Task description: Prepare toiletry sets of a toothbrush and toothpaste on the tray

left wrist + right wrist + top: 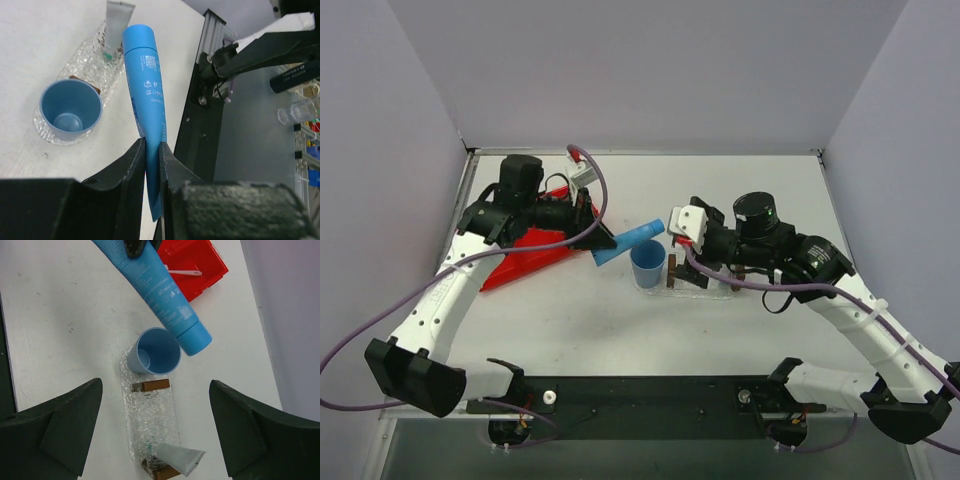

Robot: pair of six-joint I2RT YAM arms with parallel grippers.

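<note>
Bright blue toothpaste tube [147,90] is up in the air, and the left gripper [151,145] has it clamped by the flat crimped tail, both fingers pressed tight against it. The cap end points toward the blue cup [152,352] and hangs well above its rim. Whether it is over the mouth or just off to the side, I can't tell.

The cup stands upright with nothing in it, on one end of a bubbly clear mat [46,131]. Just beside the cup comes a brown block [150,385], and that is the near end of the tray [150,425], which runs away from the cup along the mat.

At the tray's far end from the cup stands the whitish toothpaste tube [177,458], cap down, by the second brown block.

The right gripper [155,385] hangs above the tray, on the side of the cup away from the left arm. Its fingers are spread wide, with nothing between them.

On the cup's other side, well apart from it, sits the red bin [200,255], and the toothbrush [182,272] lies inside it, a thin pale stick on the red floor.
</note>
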